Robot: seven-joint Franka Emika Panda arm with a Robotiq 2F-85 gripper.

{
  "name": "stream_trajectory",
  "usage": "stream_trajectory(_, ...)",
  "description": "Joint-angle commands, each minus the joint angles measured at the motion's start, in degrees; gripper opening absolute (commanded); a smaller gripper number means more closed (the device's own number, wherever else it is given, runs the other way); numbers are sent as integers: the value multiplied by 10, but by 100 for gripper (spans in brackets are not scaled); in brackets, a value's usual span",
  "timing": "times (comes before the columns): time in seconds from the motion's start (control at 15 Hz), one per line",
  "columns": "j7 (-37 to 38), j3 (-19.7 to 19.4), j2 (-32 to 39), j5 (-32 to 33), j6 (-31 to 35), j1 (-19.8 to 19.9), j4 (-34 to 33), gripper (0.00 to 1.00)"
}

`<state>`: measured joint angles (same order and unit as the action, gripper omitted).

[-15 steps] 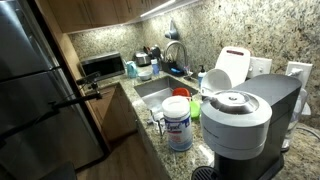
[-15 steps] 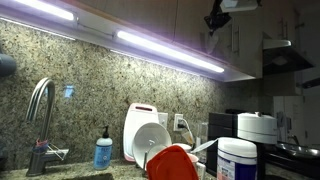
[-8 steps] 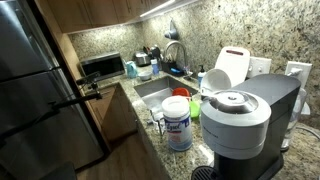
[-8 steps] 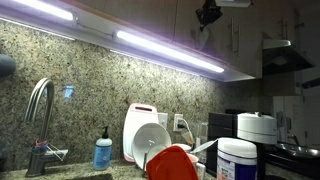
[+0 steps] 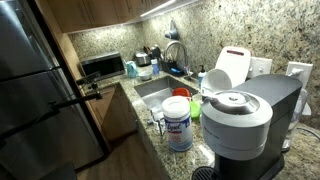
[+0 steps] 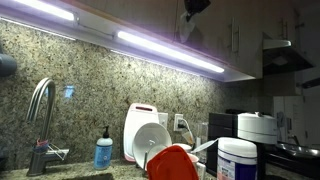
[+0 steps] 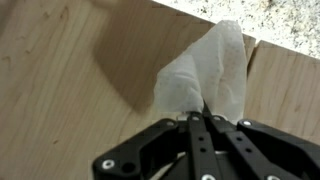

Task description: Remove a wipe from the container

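1. Claw (image 7: 199, 120) pinched fully shut, fingertips meeting on the lower edge of a white wipe (image 7: 205, 70).
2. Wipe fanning out crumpled and loose beyond the fingertips, touching nothing but the claw.
3. Past the wipe in the wrist view: pale wooden cabinet panels (image 7: 70, 70), with a strip of speckled granite (image 7: 275, 15) at the far upper corner.
4. In an exterior view, claw (image 6: 195, 5) showing only as a dark shape at the very top edge, in front of the upper cabinets and above the light strip (image 6: 170, 50); the white wipe visible hanging below it.
5. Container (image 6: 237, 160) standing upright far below the claw and off to the right in that picture, well apart from it, blue-and-white label facing the camera.
6. Seen also in an exterior view from the table end: container (image 5: 178, 122) upright on the granite table (image 5: 178, 160), round white lid on top, just beside the grey coffee machine (image 5: 245, 115).
7. Also far beneath the claw: a white cutting board with a red-lined handle slot and a red bowl (image 6: 172, 163), both between the faucet (image 6: 40, 110) and the container.
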<state>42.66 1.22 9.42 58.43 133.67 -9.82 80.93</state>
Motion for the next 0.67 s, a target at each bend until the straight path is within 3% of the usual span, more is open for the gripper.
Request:
stream_trajectory(0.0,-20,-4,6,17,17,3,-1,1)
stream_trajectory(0.6,-11,-40,17,-1,-17,37,1,1)
